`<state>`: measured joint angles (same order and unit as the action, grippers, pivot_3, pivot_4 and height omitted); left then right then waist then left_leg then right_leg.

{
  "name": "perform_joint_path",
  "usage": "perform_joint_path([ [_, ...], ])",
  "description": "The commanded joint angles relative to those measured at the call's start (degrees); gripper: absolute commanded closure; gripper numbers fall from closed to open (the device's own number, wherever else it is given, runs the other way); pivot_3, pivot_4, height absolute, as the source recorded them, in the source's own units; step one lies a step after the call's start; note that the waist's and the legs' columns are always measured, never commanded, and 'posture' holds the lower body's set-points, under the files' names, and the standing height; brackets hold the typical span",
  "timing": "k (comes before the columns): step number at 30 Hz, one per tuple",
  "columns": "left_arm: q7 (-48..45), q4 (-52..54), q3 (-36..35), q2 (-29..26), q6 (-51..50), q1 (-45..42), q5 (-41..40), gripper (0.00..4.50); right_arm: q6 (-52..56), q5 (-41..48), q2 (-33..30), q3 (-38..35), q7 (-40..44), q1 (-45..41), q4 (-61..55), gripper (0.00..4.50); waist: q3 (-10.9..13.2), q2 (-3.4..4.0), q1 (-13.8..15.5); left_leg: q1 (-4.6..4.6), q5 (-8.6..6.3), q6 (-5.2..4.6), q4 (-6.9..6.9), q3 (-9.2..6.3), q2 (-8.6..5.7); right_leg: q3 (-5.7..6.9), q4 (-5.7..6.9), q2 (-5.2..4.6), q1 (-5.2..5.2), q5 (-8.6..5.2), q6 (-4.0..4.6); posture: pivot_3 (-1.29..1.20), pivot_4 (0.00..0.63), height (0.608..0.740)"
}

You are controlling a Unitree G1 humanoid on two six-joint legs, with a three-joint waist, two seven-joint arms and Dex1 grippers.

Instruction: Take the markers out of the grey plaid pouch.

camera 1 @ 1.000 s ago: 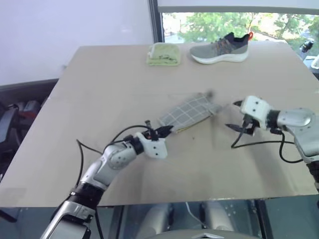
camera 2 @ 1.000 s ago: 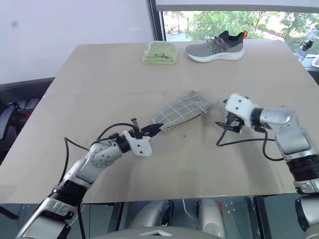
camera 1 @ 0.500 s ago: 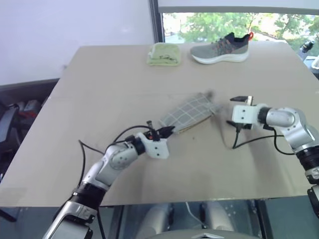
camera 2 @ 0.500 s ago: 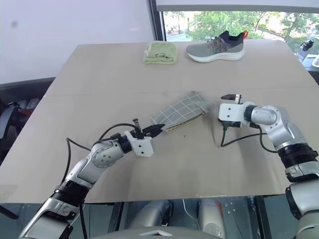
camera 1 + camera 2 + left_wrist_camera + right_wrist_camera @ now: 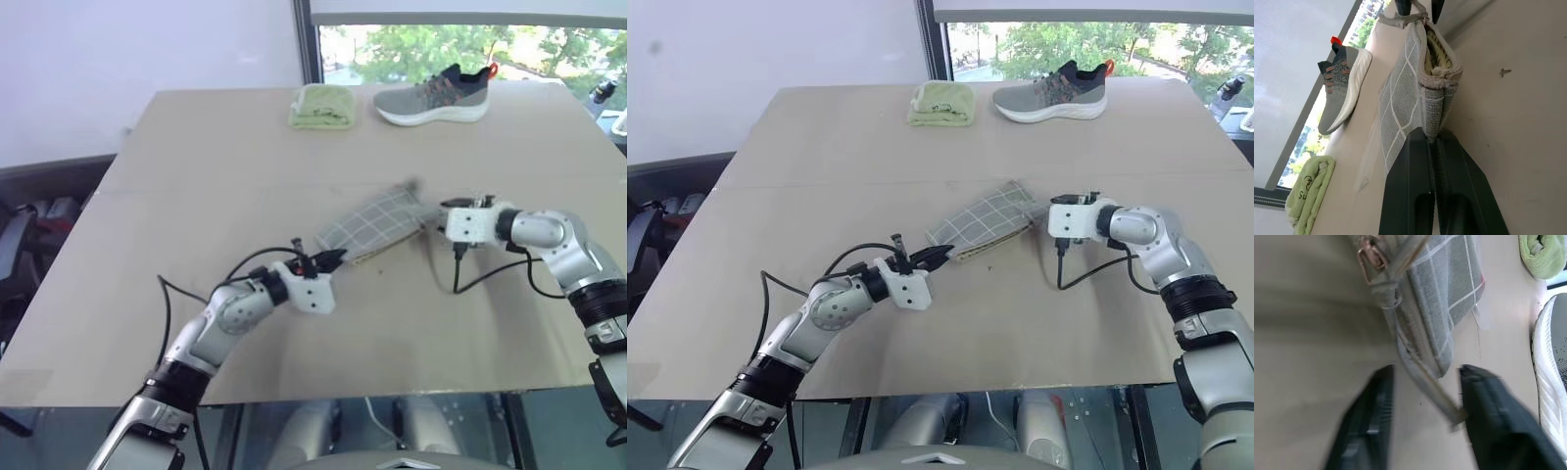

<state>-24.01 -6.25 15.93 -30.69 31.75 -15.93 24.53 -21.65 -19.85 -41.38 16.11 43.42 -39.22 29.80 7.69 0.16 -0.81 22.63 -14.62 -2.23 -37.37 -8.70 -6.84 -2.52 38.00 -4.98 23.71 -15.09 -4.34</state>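
Left eye view: the pouch (image 5: 376, 224) lies mid-table (image 5: 196, 166), its long axis running from about 7 o'clock to 1 o'clock. My left gripper (image 5: 331, 259) sits at the pouch's 7 o'clock end, its fingers (image 5: 1422, 196) pressed together on that corner of fabric. In the left wrist view the pouch mouth gapes a little along its top edge, showing lining; I cannot make out the markers inside. My right gripper (image 5: 443, 211) meets the pouch's 1 o'clock end; in the right wrist view its fingers (image 5: 1371, 421) stand apart, straddling a grey strap (image 5: 1422, 382) that trails from a metal ring (image 5: 1370, 257) on that end, without yet clamping it. A sneaker (image 5: 431, 96) and a folded green cloth (image 5: 321, 106) lie close together at the far edge, near 12 o'clock.

Step in hand, as I judge it: securing both ends of the pouch before opening it. The next move calls for the right fingers to pinch the strap or ring firmly while the left holds its corner, so the mouth can be drawn wider and the markers reached.
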Motion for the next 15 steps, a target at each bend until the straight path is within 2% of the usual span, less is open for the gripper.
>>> perform_joint_path([
  [1, 0.3, 1.3, -0.3, 0.2, 0.2, -0.6, -0.6, 4.50, -0.8, 0.0, -1.2, -0.9, 0.0, -0.6, -1.3, 4.46, 0.0, 0.00, 0.0, 0.00, 0.00, 0.00, 0.00, 0.00, 0.00, 0.00, 0.00, 0.00, 0.00, 0.00, 0.00, 0.00, 0.150, 0.740],
  [15, 0.9, -0.3, -0.5, 1.4, -0.3, -1.7, -0.7, 4.50, 5.5, -0.6, -5.8, -3.7, -2.1, 0.9, -1.8, 4.49, 0.0, 0.00, 0.0, 0.00, 0.00, 0.00, -0.01, 0.01, 0.00, -0.01, 0.00, -0.01, 0.00, 0.00, 0.00, 0.00, 0.150, 0.740],
])
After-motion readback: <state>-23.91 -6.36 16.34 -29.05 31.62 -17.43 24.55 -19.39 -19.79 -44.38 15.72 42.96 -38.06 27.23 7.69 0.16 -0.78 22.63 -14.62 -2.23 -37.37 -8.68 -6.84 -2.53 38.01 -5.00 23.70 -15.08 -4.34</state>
